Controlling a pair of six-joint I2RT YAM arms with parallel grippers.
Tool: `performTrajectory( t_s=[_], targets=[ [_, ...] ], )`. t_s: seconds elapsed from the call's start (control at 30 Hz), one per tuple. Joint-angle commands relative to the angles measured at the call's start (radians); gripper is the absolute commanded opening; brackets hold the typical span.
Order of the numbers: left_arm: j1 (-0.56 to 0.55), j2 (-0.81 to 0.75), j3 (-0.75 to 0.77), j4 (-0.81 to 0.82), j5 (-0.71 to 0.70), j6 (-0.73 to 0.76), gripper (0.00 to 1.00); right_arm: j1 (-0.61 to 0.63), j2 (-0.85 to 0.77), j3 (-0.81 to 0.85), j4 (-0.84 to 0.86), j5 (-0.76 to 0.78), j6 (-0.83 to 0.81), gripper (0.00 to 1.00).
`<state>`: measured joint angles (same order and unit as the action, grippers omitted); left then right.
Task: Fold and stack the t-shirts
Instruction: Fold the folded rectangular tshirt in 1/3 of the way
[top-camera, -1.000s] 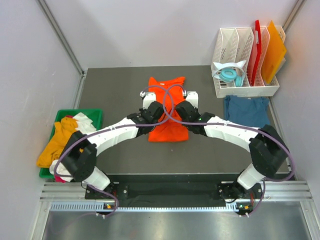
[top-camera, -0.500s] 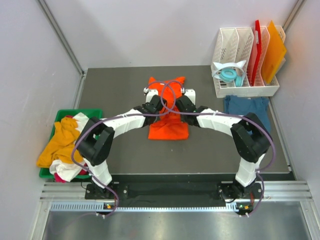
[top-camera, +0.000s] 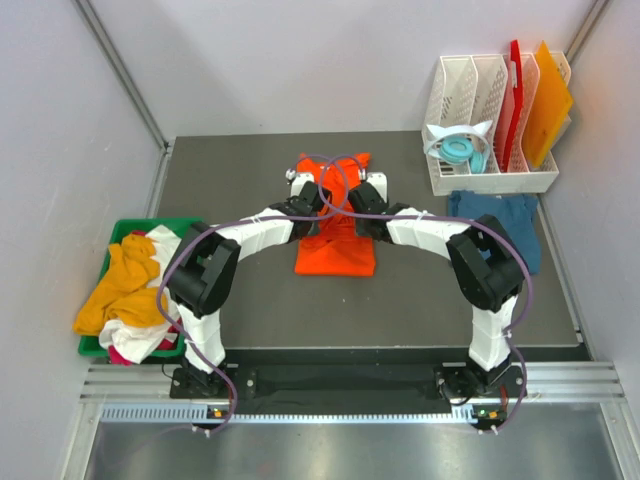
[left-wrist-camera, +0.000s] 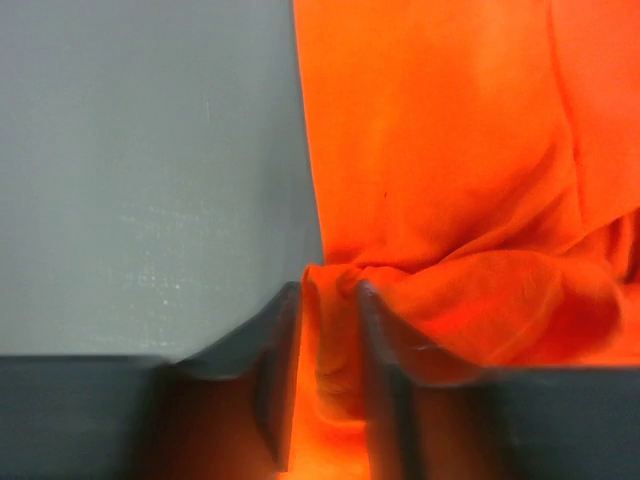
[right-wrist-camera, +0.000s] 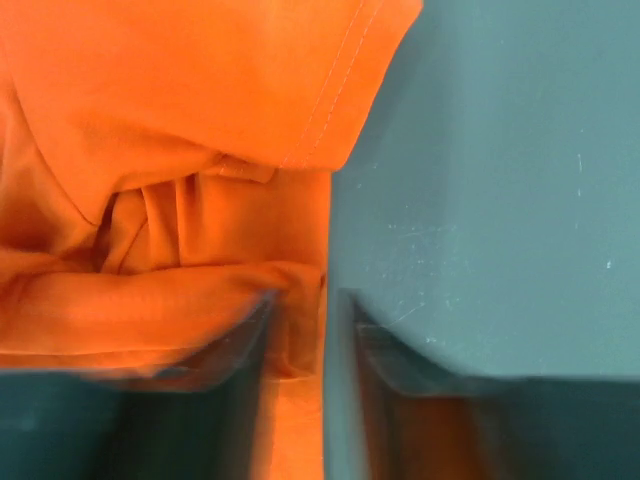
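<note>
A bright orange t-shirt (top-camera: 335, 252) lies folded at the middle of the dark table (top-camera: 230, 180). My two grippers sit about halfway along it, the left gripper (top-camera: 305, 192) at the left edge and the right gripper (top-camera: 366, 194) at the right edge. In the left wrist view the left gripper (left-wrist-camera: 328, 290) has its jaws parted, with a loose bunch of orange cloth (left-wrist-camera: 440, 180) between them. In the right wrist view the right gripper (right-wrist-camera: 305, 300) is also parted. The shirt's edge (right-wrist-camera: 180, 130) lies between its fingers, with bare table beside the right finger (right-wrist-camera: 385, 355).
A dark teal t-shirt (top-camera: 495, 225) lies flat at the right. A green bin (top-camera: 190, 226) at the left holds yellow-orange (top-camera: 115, 285) and white (top-camera: 165, 242) shirts. A white rack (top-camera: 490, 182) at the back right holds red (top-camera: 515, 90) and orange (top-camera: 548, 100) boards and teal headphones (top-camera: 460, 150).
Both grippers have moved away from the bases toward the shirt's far end, carrying cloth over, so the shirt is shorter. Their jaws have gone from shut to parted.
</note>
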<state>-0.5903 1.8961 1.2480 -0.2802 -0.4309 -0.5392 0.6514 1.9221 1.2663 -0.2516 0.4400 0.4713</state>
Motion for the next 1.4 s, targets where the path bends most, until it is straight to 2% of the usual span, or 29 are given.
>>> performTrajectory(
  t_s=[0.0, 0.03, 0.1, 0.17, 0.27, 0.3, 0.37, 0.4, 0.43, 0.47, 0.6, 0.87, 1.37],
  targets=[
    [0.006, -0.054, 0.048, 0.019, -0.016, 0.004, 0.61, -0.007, -0.096, 0.042, 0.051, 0.012, -0.040, 0.68],
    [0.006, -0.072, 0.050, 0.015, -0.016, 0.002, 0.68, -0.004, -0.116, 0.039, 0.054, 0.009, -0.043, 0.76],
    [0.004, -0.123, 0.042, 0.004, -0.019, -0.011, 0.76, 0.014, -0.167, 0.030, 0.038, 0.012, -0.052, 0.87],
    [0.001, -0.173, 0.024, -0.007, -0.003, -0.021, 0.77, 0.043, -0.214, 0.010, 0.037, 0.011, -0.056, 0.88],
    [-0.022, -0.236, -0.027, -0.016, 0.001, -0.051, 0.74, 0.092, -0.258, -0.044, 0.032, -0.009, -0.031, 0.79],
    [-0.031, -0.252, -0.042, -0.013, 0.004, -0.068, 0.71, 0.103, -0.267, -0.080, 0.040, -0.024, -0.014, 0.62],
    [-0.064, -0.290, -0.102, -0.005, 0.007, -0.085, 0.57, 0.140, -0.273, -0.116, 0.048, -0.046, 0.010, 0.34],
    [-0.077, -0.301, -0.123, 0.006, 0.015, -0.096, 0.44, 0.151, -0.270, -0.146, 0.055, -0.050, 0.038, 0.03],
    [-0.086, -0.308, -0.145, 0.022, 0.024, -0.106, 0.31, 0.158, -0.267, -0.159, 0.060, -0.053, 0.053, 0.00],
    [-0.097, -0.313, -0.183, 0.026, 0.033, -0.119, 0.00, 0.168, -0.253, -0.168, 0.061, -0.072, 0.064, 0.00],
    [-0.112, -0.301, -0.248, 0.039, 0.087, -0.182, 0.00, 0.171, -0.224, -0.194, 0.083, -0.106, 0.098, 0.00],
    [-0.131, -0.285, -0.329, 0.088, 0.109, -0.203, 0.00, 0.151, -0.134, -0.133, 0.089, -0.124, 0.105, 0.00],
    [-0.138, -0.247, -0.360, 0.090, 0.129, -0.219, 0.00, 0.088, 0.064, 0.088, 0.017, -0.087, 0.072, 0.00]
  ],
)
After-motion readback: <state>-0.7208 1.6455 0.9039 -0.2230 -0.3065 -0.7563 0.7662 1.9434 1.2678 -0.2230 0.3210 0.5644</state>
